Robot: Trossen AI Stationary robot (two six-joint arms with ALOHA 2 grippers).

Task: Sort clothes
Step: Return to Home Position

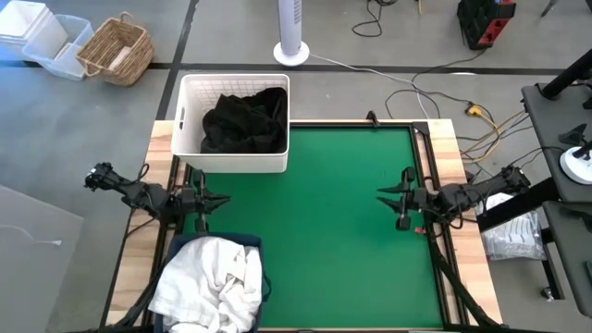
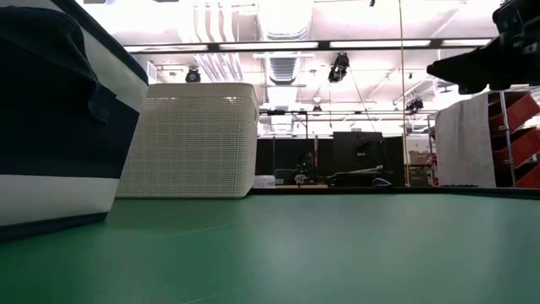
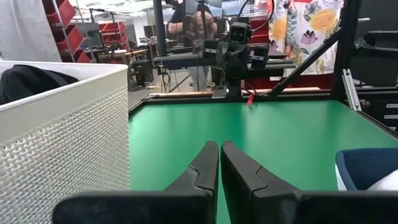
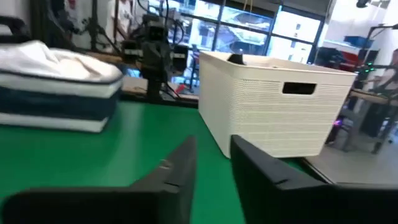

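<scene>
As clothes (image 1: 245,120) seem sorted, posture: parked.
Left gripper (image 1: 220,200): left table (image 1: 324,240) edge, closed, empty.
Right gripper (image 1: 382,194): right edge, ajar, empty.

A smooth grey floor (image 1: 370,88) carries a woven wicker basket (image 1: 116,51), a white tower fan (image 1: 291,42) and loose cables (image 1: 435,74). Long ceiling strip lights (image 2: 278,45) glow; red storage shelves (image 2: 519,139) stand beyond the table.

We saw two slender black arms (image 1: 139,193), knuckled at each joint, with thin dark cables (image 1: 141,171) looping alongside. The left gripper (image 1: 222,201) carried matte black fingers (image 3: 202,171), angular and tapering to blunt tips. The right gripper (image 1: 383,194) looked alike.
</scene>
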